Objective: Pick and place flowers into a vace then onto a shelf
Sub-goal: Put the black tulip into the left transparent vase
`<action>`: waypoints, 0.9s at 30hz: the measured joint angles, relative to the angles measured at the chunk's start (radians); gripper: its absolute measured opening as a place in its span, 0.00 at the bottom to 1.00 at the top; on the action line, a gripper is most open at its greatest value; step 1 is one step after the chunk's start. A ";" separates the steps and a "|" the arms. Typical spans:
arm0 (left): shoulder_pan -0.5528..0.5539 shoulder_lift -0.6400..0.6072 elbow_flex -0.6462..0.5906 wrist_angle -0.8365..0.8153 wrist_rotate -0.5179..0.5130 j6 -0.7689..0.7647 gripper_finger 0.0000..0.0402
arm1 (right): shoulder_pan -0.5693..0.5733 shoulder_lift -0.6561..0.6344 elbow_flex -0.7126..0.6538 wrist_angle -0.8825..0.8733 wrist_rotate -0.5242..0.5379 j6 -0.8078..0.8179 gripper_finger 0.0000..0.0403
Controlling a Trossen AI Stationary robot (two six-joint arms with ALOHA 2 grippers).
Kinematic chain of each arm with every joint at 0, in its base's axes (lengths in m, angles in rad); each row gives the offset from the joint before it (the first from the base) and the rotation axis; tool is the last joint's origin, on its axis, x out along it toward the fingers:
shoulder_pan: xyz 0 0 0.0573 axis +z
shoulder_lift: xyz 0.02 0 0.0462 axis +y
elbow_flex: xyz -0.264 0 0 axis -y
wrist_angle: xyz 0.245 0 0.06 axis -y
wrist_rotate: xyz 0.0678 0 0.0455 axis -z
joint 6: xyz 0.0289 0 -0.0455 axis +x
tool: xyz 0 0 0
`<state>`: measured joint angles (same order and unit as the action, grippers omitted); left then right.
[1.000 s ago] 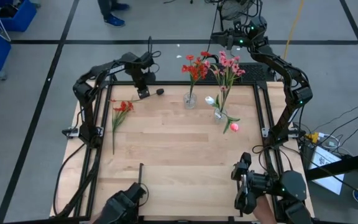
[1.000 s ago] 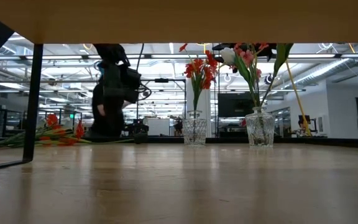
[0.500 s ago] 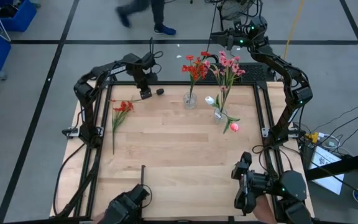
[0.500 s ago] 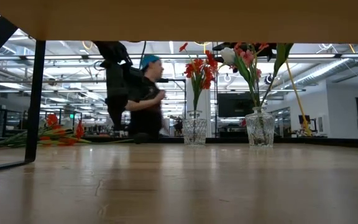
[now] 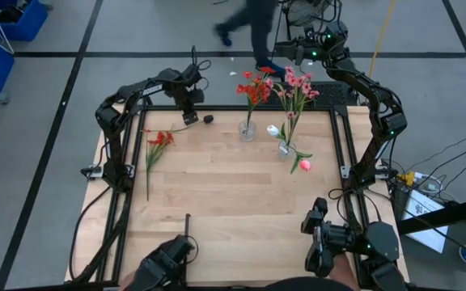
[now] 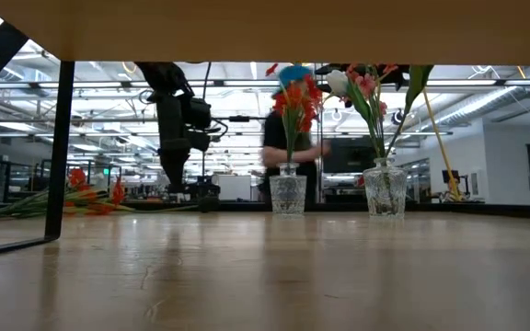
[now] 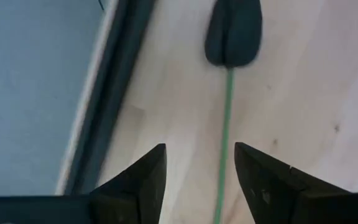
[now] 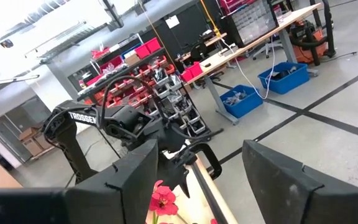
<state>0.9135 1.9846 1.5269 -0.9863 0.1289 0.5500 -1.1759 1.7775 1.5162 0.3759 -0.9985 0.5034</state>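
My left gripper [image 5: 188, 120] hovers open over the table's far left part. In the left wrist view its fingers [image 7: 199, 152] stand on either side of a thin green stalk [image 7: 225, 124] that ends in a dark oval bud [image 7: 233, 31], [image 5: 208, 119]. A red spray [image 5: 156, 145] lies flat on the left. One glass vase [image 5: 247, 129] holds red flowers, another [image 5: 286, 148] holds pink ones. A white bud [image 5: 273, 129] and a pink-red bud [image 5: 304, 166] lean out of it. My right gripper [image 5: 291, 52], [image 8: 201, 149] is open, raised beyond the far edge. The shelf board [image 6: 265, 28] spans the low view's top.
The shelf's black rail [image 6: 60, 152] stands at the left of the low view. A person [image 5: 253, 24] walks on the floor beyond the far edge, behind the vases [image 6: 288, 193]. The table's middle and near part is bare wood [image 5: 233, 210].
A person has walked from left to right across the floor beyond the table's far edge. My left gripper has edged slightly toward the dark bud, opening wider. The flowers and vases have kept their places.
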 joint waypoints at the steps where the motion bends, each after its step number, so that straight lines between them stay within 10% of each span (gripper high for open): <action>1: -0.002 0.000 0.000 0.009 -0.006 0.016 0.47 | 0.000 0.000 0.000 0.000 0.000 0.000 0.56; 15: 0.019 0.026 0.000 -0.006 0.133 0.023 0.36 | 0.000 0.000 0.000 -0.003 0.000 -0.011 0.56; 27: 0.034 0.027 0.000 -0.055 -0.023 -0.055 0.39 | 0.000 0.000 0.000 -0.007 0.002 -0.018 0.56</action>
<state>0.9471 2.0121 1.5265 -1.0416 0.1060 0.4954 -1.1759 1.7775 1.5162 0.3687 -0.9970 0.4851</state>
